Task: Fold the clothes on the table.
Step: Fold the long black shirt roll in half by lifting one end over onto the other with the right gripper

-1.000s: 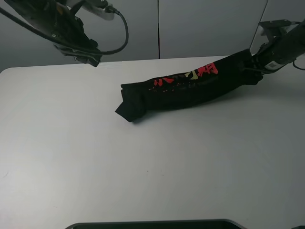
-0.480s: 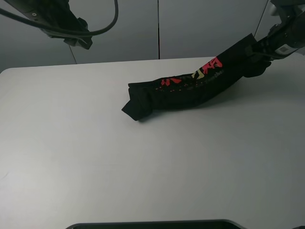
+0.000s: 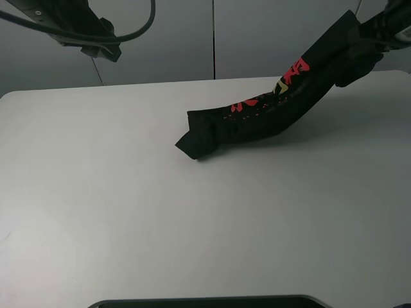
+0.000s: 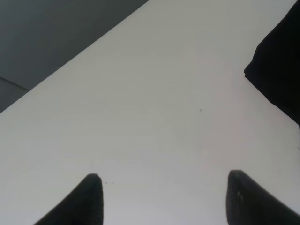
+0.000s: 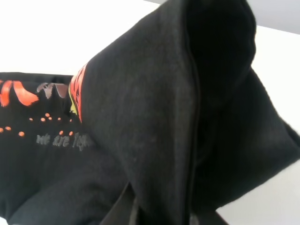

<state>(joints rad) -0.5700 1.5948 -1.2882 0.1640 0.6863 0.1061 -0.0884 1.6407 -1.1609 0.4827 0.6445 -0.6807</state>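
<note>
One garment inspected: the clothes (image 3: 270, 109), a black T-shirt gathered into a long narrow band, lie on the white worktop (image 3: 128, 212), right of centre and toward its far edge.

Position of garment: the band runs diagonally. Its lower end rests flat on the worktop near the middle and shows a squared, doubled-over corner. From there it rises to the right, and its upper end is clear of the surface, at the far right corner. The red and yellow print (image 3: 297, 67) faces up along the raised part. Small grey lettering (image 5: 61, 139) is legible beneath it in the right wrist view.

Right claw (image 3: 371, 35): positioned at the raised end of the garment, which hangs from it, so it is pinching the cloth. Black fabric drapes over it and fills the wrist view. The fingers are almost wholly hidden, and the exact bite cannot be made out.

Left claw (image 4: 166, 187): fingers spread apart with only bare worktop between them. It hangs above the far left of the worktop, well apart from the garment. The edge of the black cloth shows only at the margin of its wrist view. The left arm (image 3: 83, 32) sits high at the far left corner.
</note>
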